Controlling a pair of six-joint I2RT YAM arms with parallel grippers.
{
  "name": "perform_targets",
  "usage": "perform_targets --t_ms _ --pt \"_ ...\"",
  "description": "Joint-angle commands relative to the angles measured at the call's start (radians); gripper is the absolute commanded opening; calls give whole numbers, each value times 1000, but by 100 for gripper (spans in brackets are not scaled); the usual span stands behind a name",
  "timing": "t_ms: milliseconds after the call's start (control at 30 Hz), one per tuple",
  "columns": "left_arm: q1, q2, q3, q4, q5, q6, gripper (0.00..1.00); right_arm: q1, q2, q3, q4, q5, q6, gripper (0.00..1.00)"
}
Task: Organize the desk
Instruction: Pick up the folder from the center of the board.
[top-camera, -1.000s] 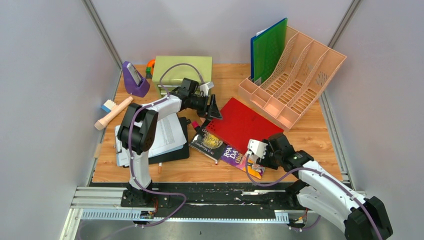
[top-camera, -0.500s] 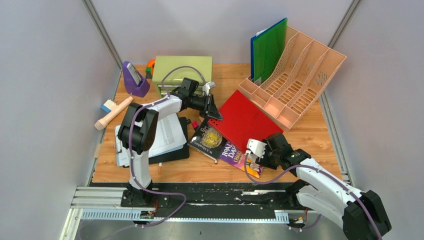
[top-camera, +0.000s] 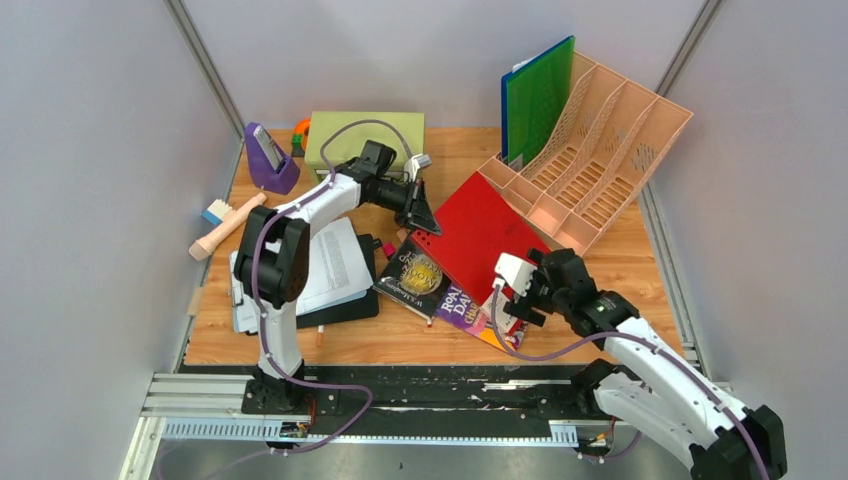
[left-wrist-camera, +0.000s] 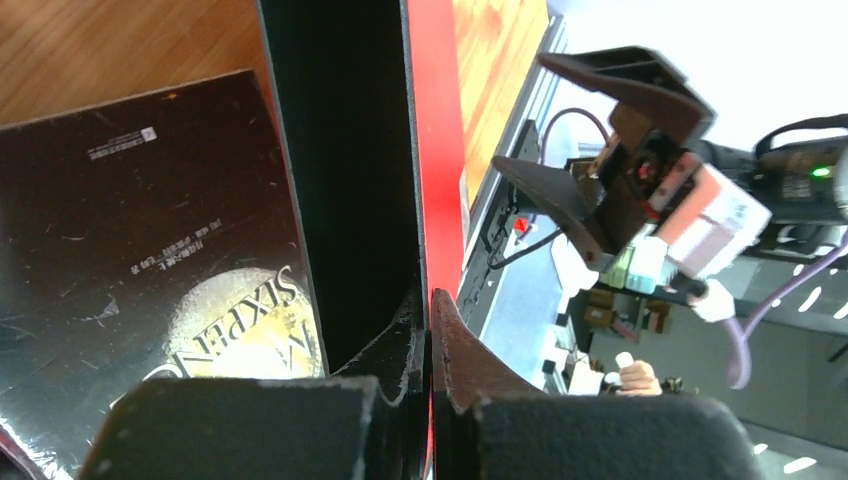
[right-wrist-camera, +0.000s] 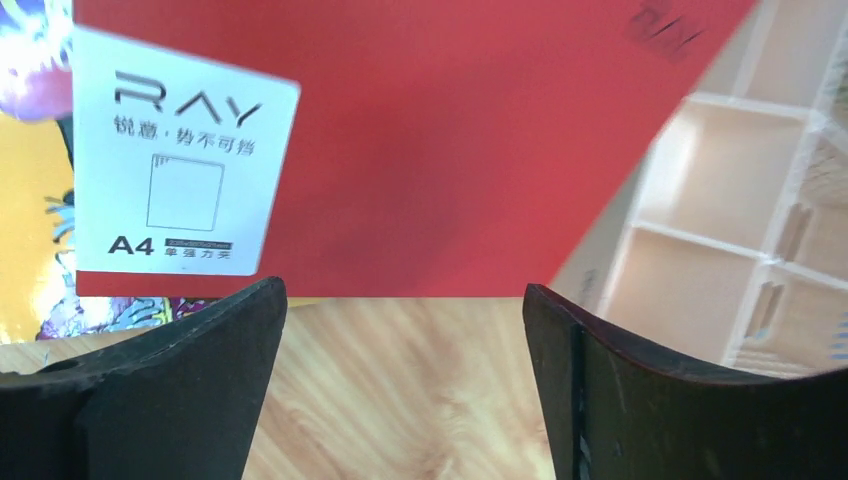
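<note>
While the desk (top-camera: 460, 150) stretches out as a broad rectangle of orange-brown wood-grain laminate between the grey walls, a black-and-silver metal rail (top-camera: 400, 385) runs along its near edge where both arms are bolted.

Near the middle we see a red folder (top-camera: 480, 240), smooth and flat, lying askew with its far corner at the foot of a peach file rack (top-camera: 600, 150). The left gripper (left-wrist-camera: 430, 300) is clamped tight on the folder's left edge, its dark fingers pressed together with the thin red sheet between them. The right gripper (right-wrist-camera: 400, 300) hovers over the folder's near corner with its curved black fingers spread wide, grasping nothing; bare wood shows between them, and a white sticker (right-wrist-camera: 180, 165) printed "RAY A4" sits on the red surface ahead.

Just left of the folder lies a dark book (top-camera: 415, 275) with a glossy cover and a gold disc, and near it a colourful book (top-camera: 470, 310) in purple and yellow.

The rack is a slatted plastic lattice of slanted compartments; a green folder (top-camera: 540, 95) stands upright in its leftmost one. At the far left we find an olive-green drawer chest (top-camera: 365, 135), boxy and matte, and a wedge-shaped purple holder (top-camera: 268, 160). Nearer lie a brush (top-camera: 225, 225) with a rounded wooden handle and a black clipboard (top-camera: 330, 270) bearing printed sheets.
</note>
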Motion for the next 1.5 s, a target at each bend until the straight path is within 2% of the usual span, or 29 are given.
perform_targets --t_ms 0,200,400,467,600,733,867,933,1233,1467 --pt "-1 -75 140 -212 -15 201 0 6 -58 134 -53 -72 54 92" --pt "-1 -110 277 -340 -50 297 0 4 -90 266 -78 -91 126 92" --pt "-1 -123 505 -549 -166 468 0 -26 8 417 -36 -126 258 91" --pt "-2 -112 612 -631 -211 520 0 -59 36 467 -18 -168 319 91" --pt "-19 -106 722 -745 -293 599 0 -124 84 569 19 -221 415 91" --pt "-82 -135 752 -787 -415 673 0 -185 107 638 53 -283 485 91" --pt "-196 -171 755 -796 -593 750 0 -217 114 653 71 -329 495 91" --pt "-238 -185 755 -802 -708 783 0 -228 113 635 77 -351 489 91" --pt "-402 -216 736 -778 -997 881 0 -347 62 475 187 -420 512 92" --pt "-509 -233 724 -738 -1259 953 0 -403 52 434 223 -455 500 91"
